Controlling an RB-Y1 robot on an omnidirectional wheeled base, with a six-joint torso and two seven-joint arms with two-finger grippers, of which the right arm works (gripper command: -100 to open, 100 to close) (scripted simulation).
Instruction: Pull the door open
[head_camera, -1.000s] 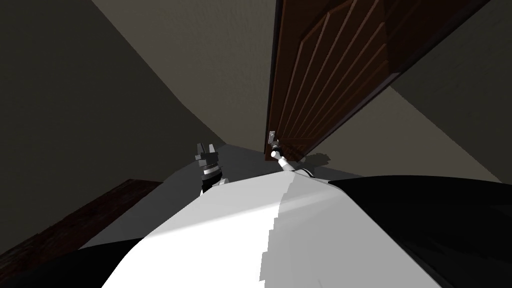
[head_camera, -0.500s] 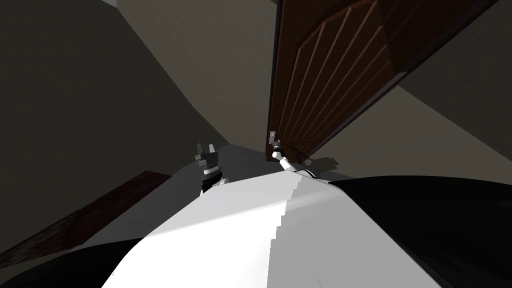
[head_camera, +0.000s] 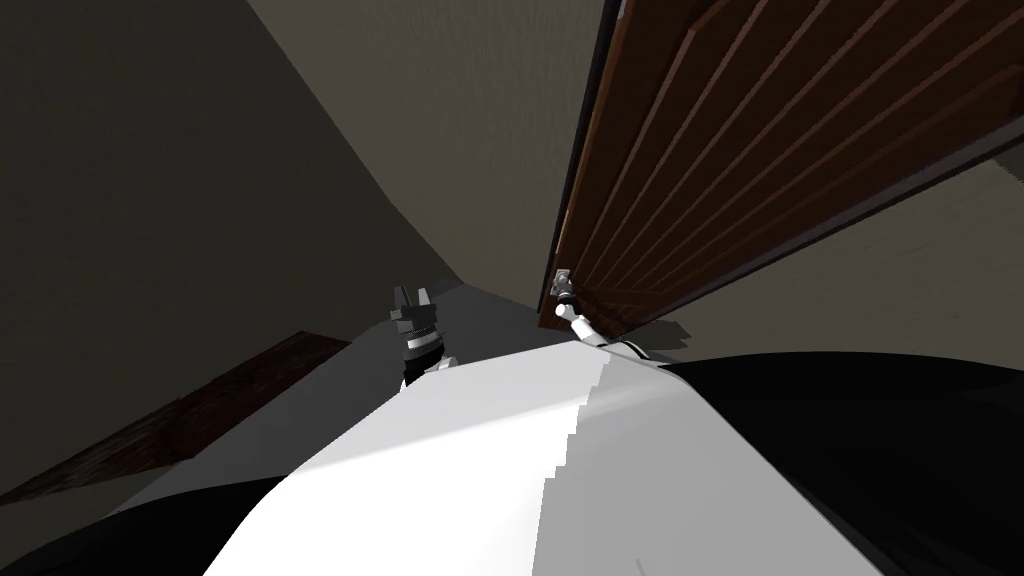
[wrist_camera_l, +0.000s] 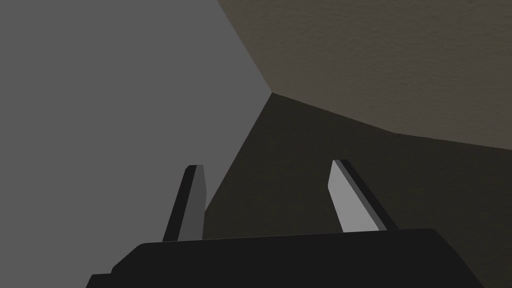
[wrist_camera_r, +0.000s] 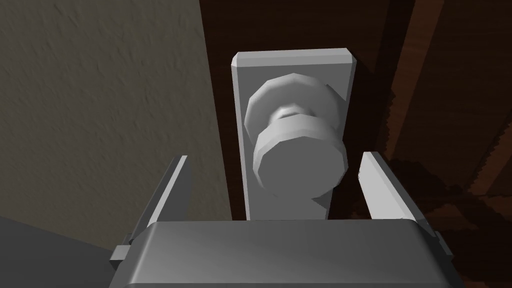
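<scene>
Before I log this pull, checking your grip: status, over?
Right gripper open, straddling grey door knob, not clamped. Left gripper open, empty. Nothing seen blocking brown door.

House interior, narrow passage: brown panelled door (head_camera: 720, 170) with grey knob (wrist_camera_r: 300, 160), textured walls (head_camera: 450, 120), grey floor (head_camera: 360, 372).

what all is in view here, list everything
brown panelled door: one, brown, ahead on the right
round grey door knob: one, grey, on the backplate
rectangular grey backplate: one, grey, near the door's edge
textured wall: dull olive-grey, left of the door
plain floor: grey, below the wall
flat dark brown strip: one, low on the left
left end effector: one, dark with light grey blades, open, holding nothing
right end effector: one, grey, open either side of the knob, not touching it
</scene>
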